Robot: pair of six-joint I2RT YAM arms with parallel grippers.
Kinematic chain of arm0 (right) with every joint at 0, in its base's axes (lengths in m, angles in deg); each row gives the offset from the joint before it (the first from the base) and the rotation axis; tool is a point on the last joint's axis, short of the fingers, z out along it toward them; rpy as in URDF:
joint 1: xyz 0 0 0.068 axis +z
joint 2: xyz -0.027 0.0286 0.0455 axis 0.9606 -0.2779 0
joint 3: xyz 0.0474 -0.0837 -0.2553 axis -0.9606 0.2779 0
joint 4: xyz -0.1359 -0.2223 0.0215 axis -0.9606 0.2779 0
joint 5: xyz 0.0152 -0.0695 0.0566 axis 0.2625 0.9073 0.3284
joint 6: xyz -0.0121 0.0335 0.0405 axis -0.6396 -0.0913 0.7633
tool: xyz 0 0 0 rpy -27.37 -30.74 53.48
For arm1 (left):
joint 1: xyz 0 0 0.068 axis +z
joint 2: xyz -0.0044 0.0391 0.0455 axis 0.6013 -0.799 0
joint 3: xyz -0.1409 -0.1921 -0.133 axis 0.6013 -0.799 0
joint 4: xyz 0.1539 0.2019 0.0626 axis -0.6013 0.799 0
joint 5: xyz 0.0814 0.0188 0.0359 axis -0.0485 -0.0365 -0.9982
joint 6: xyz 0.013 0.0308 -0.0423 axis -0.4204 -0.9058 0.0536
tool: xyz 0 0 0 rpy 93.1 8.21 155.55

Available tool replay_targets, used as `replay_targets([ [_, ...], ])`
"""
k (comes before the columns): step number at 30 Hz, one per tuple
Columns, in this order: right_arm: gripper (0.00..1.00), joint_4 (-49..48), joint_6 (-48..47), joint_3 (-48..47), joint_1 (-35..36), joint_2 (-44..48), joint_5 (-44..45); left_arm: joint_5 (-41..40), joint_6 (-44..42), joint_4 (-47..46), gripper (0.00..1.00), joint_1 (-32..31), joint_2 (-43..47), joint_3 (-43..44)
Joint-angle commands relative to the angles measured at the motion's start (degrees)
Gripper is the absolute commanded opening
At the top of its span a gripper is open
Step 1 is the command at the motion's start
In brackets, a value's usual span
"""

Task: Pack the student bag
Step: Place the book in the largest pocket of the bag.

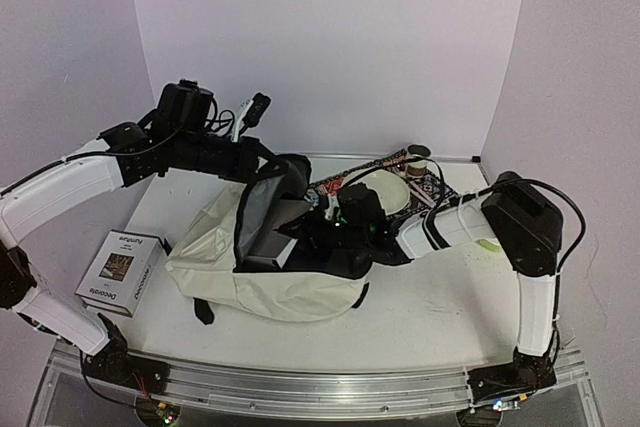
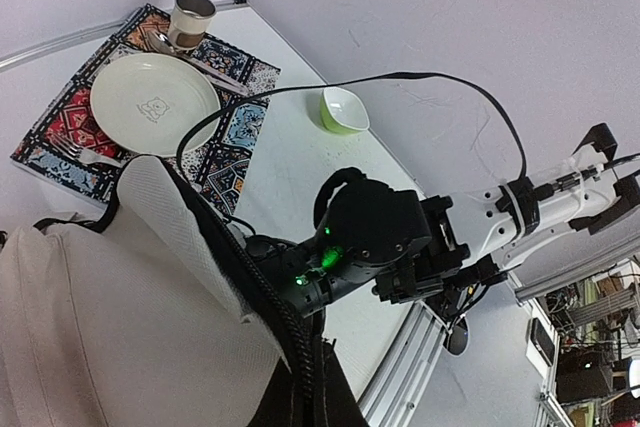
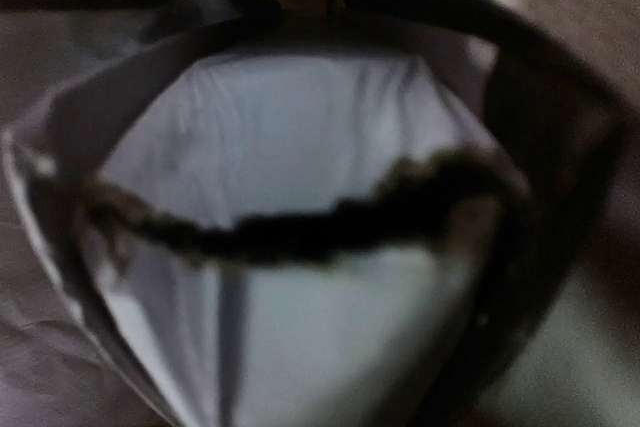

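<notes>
— Where are the cameras?
— Top: high behind both bases, facing forward. Left wrist's looks past the student bag (image 2: 90,327) toward the right arm (image 2: 520,212). Right wrist's sits blurred-close at that bag's opening.

Right arm (image 1: 445,227) crowds the open mouth of the student bag (image 1: 285,295)

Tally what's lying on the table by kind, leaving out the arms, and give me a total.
Bag: 1
Book: 1
Placemat: 1
Plate: 1
Bowl: 1
Cup: 1
Fork: 1
Spoon: 1
Total: 8
</notes>
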Motion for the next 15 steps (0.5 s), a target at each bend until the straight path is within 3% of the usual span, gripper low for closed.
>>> replay_targets([
  [1,0.33,-0.9,-3.4,-3.8,0.7,-5.1,-0.3,2.2,1.0,-6.5,0.00,-0.5,5.1,-2.0],
  [7,0.57,6.9,-10.0,-4.2,1.7,-4.2,-2.0,-9.0,0.7,-4.5,0.00,-0.5,10.3,-7.4],
  [15,0.97,26.3,-23.2,-4.6,2.6,2.7,-0.2,-20.3,0.9,0.0,0.00,-0.4,12.5,-11.4],
])
